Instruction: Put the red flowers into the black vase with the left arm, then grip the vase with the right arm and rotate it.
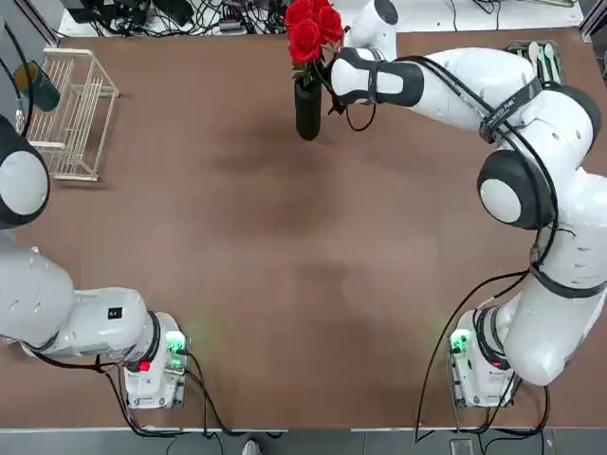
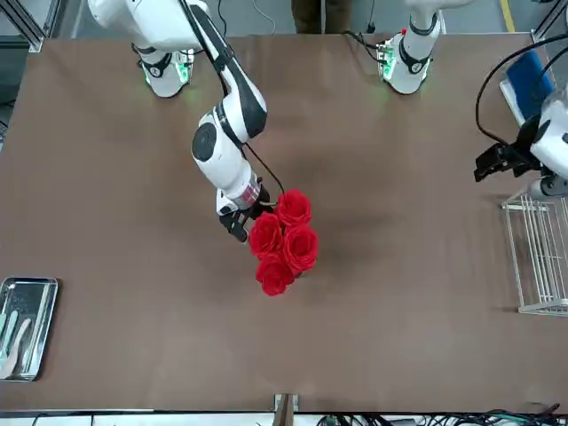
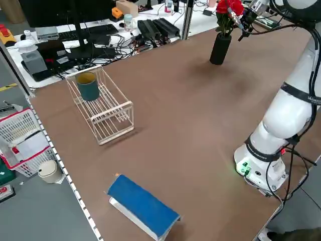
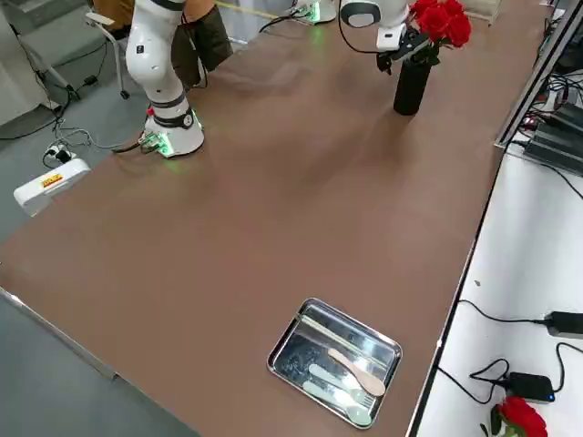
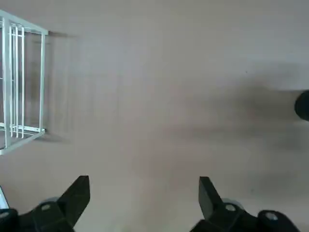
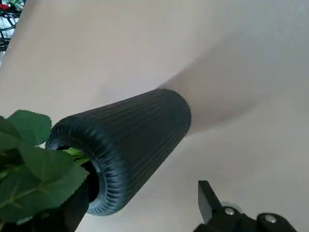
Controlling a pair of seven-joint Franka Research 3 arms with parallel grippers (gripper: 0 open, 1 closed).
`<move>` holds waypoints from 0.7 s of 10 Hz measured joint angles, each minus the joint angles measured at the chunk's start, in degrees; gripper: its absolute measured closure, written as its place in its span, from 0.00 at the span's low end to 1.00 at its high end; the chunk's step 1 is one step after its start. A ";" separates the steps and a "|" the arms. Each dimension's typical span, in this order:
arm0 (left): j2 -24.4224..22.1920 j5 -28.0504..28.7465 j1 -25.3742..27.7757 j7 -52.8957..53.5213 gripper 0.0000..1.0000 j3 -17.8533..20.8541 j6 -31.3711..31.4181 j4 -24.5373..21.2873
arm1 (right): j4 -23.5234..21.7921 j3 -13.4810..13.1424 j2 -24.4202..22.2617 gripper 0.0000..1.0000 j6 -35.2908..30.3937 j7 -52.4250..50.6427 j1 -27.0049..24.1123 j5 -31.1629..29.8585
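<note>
The vase (image 1: 307,109) stands upright at the table's far edge with the flowers (image 1: 313,27) already in it, and the right gripper (image 6: 145,203), jaws spread, sits just beside its upper part, far nearer than the left gripper (image 5: 145,203), also spread

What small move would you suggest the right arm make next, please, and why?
Probably ease the right gripper a little further down around the vase, then close. The flowers already stand in it, and the open fingers sit at its mouth, not yet clamped. The left gripper idles open near the rack.
</note>
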 joint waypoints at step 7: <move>-0.07 0.02 1.05 0.10 0.00 -0.37 2.40 0.45 | 1.11 -0.03 1.38 0.29 0.59 0.57 0.36 0.03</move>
